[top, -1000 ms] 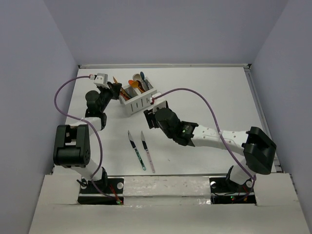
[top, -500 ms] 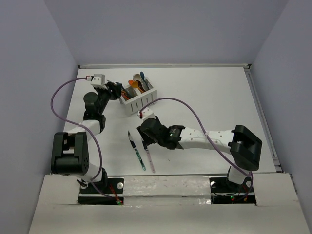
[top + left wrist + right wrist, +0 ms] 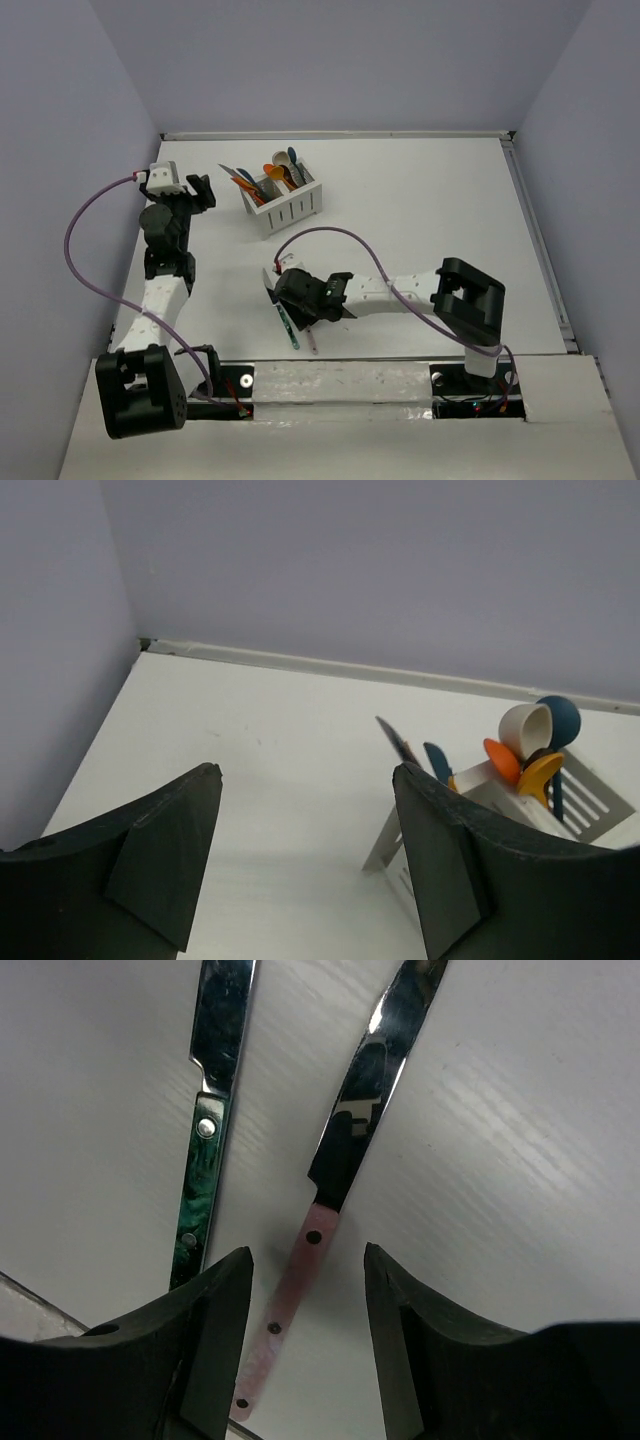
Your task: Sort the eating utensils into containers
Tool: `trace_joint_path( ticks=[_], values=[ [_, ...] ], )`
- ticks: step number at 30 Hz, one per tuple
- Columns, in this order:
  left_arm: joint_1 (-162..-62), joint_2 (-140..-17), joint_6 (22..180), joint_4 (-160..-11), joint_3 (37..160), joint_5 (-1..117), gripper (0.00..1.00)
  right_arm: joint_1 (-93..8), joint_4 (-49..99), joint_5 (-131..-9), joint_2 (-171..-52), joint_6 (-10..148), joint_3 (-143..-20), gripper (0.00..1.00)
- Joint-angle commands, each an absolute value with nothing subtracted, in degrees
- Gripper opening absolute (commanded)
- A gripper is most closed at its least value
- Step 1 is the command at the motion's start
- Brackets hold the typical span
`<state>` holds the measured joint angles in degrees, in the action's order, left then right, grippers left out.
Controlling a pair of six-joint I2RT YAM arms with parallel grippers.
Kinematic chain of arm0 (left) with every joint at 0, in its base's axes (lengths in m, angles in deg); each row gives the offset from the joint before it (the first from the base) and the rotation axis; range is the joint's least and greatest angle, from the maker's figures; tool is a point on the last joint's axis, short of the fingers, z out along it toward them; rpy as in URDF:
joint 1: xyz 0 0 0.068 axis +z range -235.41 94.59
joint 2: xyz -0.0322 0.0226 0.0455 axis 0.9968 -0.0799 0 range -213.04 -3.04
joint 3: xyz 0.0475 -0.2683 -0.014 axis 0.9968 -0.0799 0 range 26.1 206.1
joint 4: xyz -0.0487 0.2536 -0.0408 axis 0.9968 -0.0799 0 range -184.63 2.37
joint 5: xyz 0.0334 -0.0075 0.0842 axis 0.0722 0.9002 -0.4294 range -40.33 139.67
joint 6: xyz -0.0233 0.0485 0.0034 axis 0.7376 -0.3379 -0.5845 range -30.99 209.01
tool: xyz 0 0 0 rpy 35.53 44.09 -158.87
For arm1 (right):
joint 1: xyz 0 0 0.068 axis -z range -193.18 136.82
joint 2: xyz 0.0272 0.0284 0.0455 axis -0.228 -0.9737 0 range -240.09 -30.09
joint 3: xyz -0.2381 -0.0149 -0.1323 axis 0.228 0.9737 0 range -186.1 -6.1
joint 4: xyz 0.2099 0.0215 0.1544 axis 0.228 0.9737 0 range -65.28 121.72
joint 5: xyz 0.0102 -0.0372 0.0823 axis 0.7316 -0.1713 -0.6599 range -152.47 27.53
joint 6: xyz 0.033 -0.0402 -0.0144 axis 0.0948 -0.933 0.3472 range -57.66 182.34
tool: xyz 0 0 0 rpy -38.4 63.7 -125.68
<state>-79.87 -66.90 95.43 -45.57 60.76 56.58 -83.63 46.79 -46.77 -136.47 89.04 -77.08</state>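
Observation:
Two knives lie side by side on the table near the front. The pink-handled knife (image 3: pixel 300 1280) has its handle between the fingers of my right gripper (image 3: pixel 307 1253), which is open and low over it. The teal-handled knife (image 3: pixel 200 1190) lies just left of the left finger. From above, the right gripper (image 3: pixel 305 312) covers most of the pink-handled knife (image 3: pixel 312 345). The white perforated caddy (image 3: pixel 298 210) stands at the back with several utensils (image 3: pixel 272 176) upright in it. My left gripper (image 3: pixel 197 190) is open and empty, left of the caddy (image 3: pixel 480 780).
Coloured spoons (image 3: pixel 525 735) and a dark blade (image 3: pixel 398 742) stick out of the caddy's top. The left wall and back wall stand close behind the left arm. The right arm's purple cable (image 3: pixel 340 235) loops over the table in front of the caddy.
My left gripper has opened and drawn back to the left, away from the caddy. The right arm has swung down and left onto the two knives, and its jaws have narrowed.

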Motion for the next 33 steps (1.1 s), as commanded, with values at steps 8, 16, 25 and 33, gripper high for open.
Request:
trace_joint_path(
  ticks=[8,16,25,33],
  values=[
    [-68.73,-59.73,87.25,-45.73,49.5,65.56,0.84,-84.11,54.6,-46.04,-145.3,94.42,-82.39,0.27],
    [-68.01,-64.03,88.66,-31.93,40.97,67.6,0.82,-84.11,56.19,-37.87,-141.01,100.48,-78.26,0.0],
    [-67.92,-66.24,90.33,-20.85,36.04,67.41,0.82,-85.16,54.96,-23.99,-133.46,93.04,-79.92,0.0],
    [-67.92,-65.97,89.71,-19.96,35.42,69.18,0.84,-85.16,14.6,-26.16,-117.81,63.75,-74.14,0.0]
  ],
)
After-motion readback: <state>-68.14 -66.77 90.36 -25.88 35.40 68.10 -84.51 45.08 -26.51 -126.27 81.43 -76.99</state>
